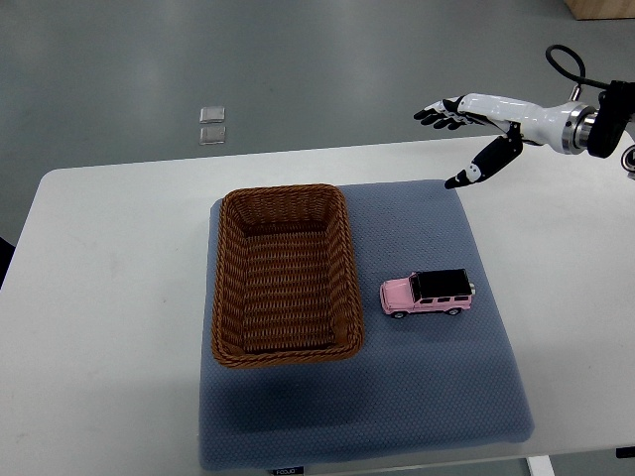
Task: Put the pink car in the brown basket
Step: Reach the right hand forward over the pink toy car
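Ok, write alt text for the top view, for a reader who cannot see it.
A pink car with a black roof sits on a blue-grey mat, just right of an empty brown basket on the same mat. The robot's right hand, fingers spread and holding nothing, hovers over the white table's far right corner, well clear of the car.

A single camera looks steeply down, set fairly high and well back. It takes in nearly the whole white table (89, 297), with the grey floor (298, 59) beyond toward 12 o'clock. The blue mat (437, 397) fills the centre; the near table edge is cut off at 6 o'clock.
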Robot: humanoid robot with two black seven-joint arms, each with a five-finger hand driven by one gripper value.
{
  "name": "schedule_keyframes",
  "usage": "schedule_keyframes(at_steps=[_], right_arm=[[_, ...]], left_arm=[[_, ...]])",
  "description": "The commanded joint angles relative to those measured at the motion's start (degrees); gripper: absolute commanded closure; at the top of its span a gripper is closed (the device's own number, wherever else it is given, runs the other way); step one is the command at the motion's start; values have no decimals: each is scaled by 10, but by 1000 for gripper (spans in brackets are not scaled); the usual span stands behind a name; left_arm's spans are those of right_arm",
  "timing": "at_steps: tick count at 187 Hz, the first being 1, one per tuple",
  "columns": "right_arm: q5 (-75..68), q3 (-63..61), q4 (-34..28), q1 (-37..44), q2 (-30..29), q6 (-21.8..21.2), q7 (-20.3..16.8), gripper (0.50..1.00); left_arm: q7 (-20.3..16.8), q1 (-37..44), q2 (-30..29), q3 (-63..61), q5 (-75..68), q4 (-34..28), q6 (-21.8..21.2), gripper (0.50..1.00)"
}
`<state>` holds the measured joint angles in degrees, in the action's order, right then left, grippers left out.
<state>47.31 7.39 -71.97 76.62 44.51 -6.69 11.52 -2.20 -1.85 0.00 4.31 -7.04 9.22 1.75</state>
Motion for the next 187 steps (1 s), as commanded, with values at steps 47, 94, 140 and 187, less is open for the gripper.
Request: schedule_keyframes(at_steps=[47, 94, 140, 187], right_arm=[[34, 129, -60, 153, -2, -75, -3, 572], [81, 178, -72, 153, -21, -75, -9, 572], [89, 207, -74, 145, -50, -71, -25, 572], [112, 225, -74, 128, -73, -65, -27, 572]], left_arm=[[0, 0, 0, 0, 0, 0, 0, 500], [0, 0, 0, 0, 0, 0, 0, 500], [0, 0, 0, 0, 0, 0, 0, 500], [0, 0, 0, 0, 0, 0, 0, 500]])
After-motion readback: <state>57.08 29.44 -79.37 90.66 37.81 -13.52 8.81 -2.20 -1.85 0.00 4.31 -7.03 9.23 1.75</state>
